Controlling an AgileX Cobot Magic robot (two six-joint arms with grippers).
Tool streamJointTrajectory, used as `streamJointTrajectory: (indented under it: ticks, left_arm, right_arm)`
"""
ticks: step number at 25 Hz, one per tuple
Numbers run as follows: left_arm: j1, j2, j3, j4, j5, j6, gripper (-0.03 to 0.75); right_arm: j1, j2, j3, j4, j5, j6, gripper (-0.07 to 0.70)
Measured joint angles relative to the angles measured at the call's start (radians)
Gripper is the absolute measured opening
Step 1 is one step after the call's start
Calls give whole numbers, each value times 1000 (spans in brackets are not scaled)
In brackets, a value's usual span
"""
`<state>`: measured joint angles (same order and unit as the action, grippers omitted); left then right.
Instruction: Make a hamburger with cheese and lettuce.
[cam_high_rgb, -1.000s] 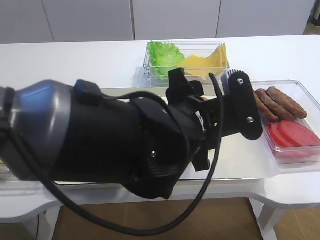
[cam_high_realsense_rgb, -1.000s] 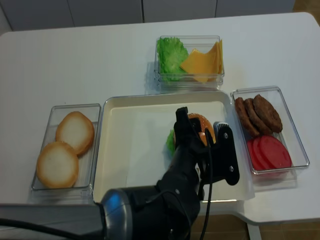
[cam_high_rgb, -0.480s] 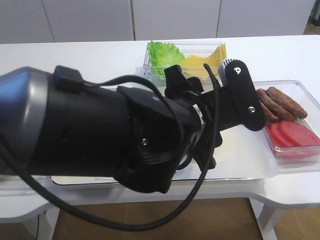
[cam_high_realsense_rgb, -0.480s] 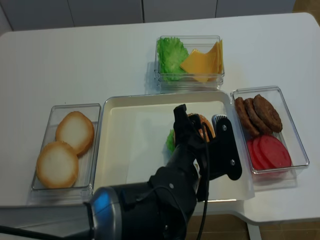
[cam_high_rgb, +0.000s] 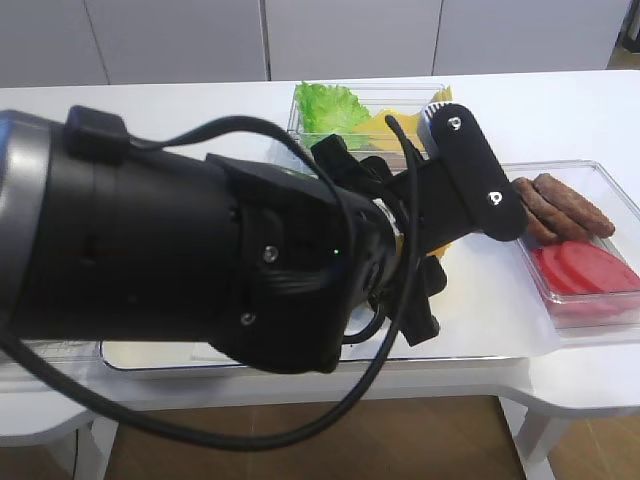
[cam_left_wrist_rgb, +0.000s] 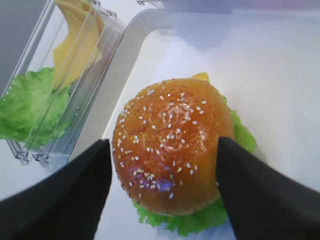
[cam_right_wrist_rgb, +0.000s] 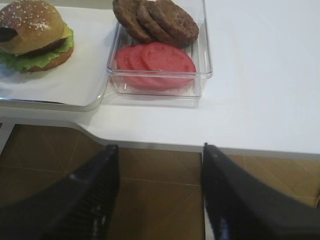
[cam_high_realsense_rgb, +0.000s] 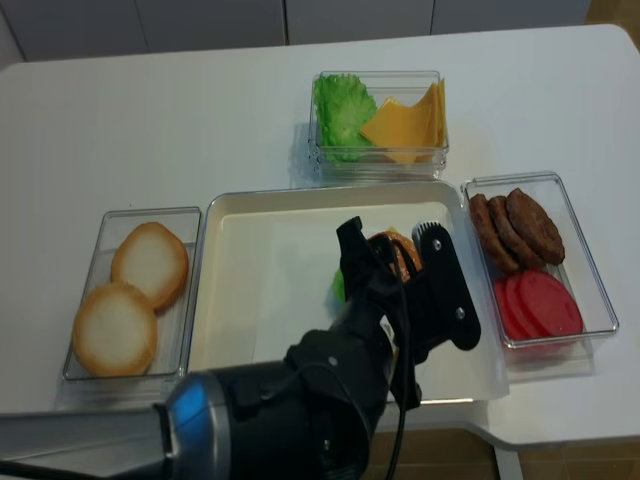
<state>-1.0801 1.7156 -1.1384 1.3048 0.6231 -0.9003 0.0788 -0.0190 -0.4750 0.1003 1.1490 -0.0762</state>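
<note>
Currently we hold the left gripper (cam_left_wrist_rgb: 162, 170) spread wide, above the hamburger (cam_left_wrist_rgb: 172, 145) without touching it; it rests on the tray (cam_high_realsense_rgb: 260, 290). Our right gripper (cam_right_wrist_rgb: 157, 192) stands spread.

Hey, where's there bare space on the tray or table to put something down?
The tray's left half is bare, between the bun box and the hamburger. Open table lies behind the bun box, left of the lettuce and cheese box. It is crowded on the tray's right, where the open left gripper hovers above the hamburger beside the patty and tomato box.
</note>
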Motion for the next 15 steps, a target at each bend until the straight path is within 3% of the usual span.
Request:
streamJointTrajectory:
  ticks: [9,15]
  left_arm:
    - [4,-39,0,-157,18,7,477]
    - [62,-77,0,-324,30,127,477]
  right_arm:
    - [0,0,0,0,0,0,399]
    - [0,0,0,0,0,0,399]
